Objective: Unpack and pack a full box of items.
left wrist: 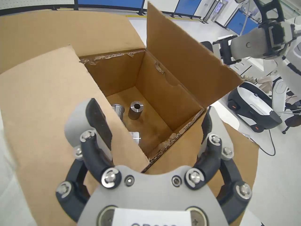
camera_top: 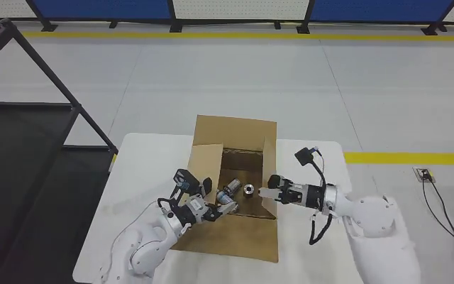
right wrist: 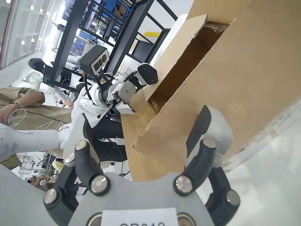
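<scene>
Box: the brown corrugated cardboard box (left wrist: 160,88) stood open on the white table (camera_top: 142,163), and I judged it far from full.
Contents: a short grey steel cylinder with a centre bore (left wrist: 136,110) stood upright on the box floor. A second silver metal part (left wrist: 118,110) sat just beside it, half hidden. A third pale metal piece (left wrist: 135,136) lay nearer the arm.
Left flap: the left cardboard flap (left wrist: 47,99) leaned inward over the opening and covered part of two items.
Left gripper: the left gripper (camera_top: 213,209) hung above that flap's edge. Its jaws were spread wide and held nothing, with one finger (left wrist: 98,121) over the flap face.
Right gripper: the right gripper (camera_top: 272,192) was at the upright right cardboard flap (left wrist: 183,55). Its jaws were also wide apart, with the flap edge between them and nothing clamped. I could not tell whether a pad touched the card.
Risk 1: if the left arm went straight down, a finger would likely catch the leaning flap. That would fold it onto the parts or drag the light box across the table.
Risk 2: a sideways push on the right flap could slide or skew the box, because nothing pinned it down.
Risk 3: the cylinder looked smooth, so an off-centre pinch could tip it, roll it or let it slip.
Risk 4: both arms were at one narrow opening, so I noted that they might collide.
</scene>
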You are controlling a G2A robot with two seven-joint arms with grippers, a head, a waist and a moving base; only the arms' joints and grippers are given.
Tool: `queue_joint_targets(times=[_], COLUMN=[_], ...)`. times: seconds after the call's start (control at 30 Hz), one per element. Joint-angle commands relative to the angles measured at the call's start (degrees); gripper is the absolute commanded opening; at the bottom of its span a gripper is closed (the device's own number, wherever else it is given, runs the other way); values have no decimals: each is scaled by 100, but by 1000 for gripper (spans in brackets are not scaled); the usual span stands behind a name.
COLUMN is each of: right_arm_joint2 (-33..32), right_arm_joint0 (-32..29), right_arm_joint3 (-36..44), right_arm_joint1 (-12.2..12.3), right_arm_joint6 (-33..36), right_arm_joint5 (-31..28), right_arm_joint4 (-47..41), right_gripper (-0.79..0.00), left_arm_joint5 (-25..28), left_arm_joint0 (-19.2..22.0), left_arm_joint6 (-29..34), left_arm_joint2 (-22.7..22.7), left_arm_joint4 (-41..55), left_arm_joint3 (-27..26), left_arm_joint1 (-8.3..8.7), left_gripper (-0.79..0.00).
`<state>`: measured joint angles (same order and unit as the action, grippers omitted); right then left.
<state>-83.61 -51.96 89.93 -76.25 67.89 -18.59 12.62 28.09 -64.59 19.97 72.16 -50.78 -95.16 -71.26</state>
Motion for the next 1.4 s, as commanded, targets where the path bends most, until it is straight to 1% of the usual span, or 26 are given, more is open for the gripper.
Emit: queue_joint_targets(times=[0.0, 0.13, 0.37, 0.47, 0.77, 0.97, 1.37], right_arm_joint2=[323, 671, 671, 714, 1053, 1275, 1336], right_arm_joint0=[85, 145, 145, 88, 362, 492, 490], right_arm_joint3=[-73, -102, -102, -87, -471, -620, -609], right_arm_joint1=[-16, -16, -16, -16, -15, -16, 39], right_arm_joint6=[-271, -615, -615, -722, -1098, -1275, -1355], right_arm_joint5=[92, 176, 176, 203, 675, 909, 902], right_arm_joint4=[400, 1061, 1061, 1049, 1343, 1535, 1494], right_gripper=[0, 0, 0, 0, 0, 0, 0], left_arm_joint5=[1, 1, 1, -97, -213, -311, -413], left_arm_joint0=[-1, -1, -1, -36, 11, 149, 263], left_arm_joint6=[1, 1, 1, 36, 156, 489, 702], left_arm_joint2=[1, 1, 1, -14, 4, -52, -202], left_arm_joint4=[-1, -1, -1, 7, 112, 278, 283], left_arm_joint3=[-2, -2, -2, -13, 86, 253, 344], left_arm_joint1=[0, 0, 0, 2, 19, 24, 30], left_gripper=[0, 0, 0, 0, 0, 0, 0])
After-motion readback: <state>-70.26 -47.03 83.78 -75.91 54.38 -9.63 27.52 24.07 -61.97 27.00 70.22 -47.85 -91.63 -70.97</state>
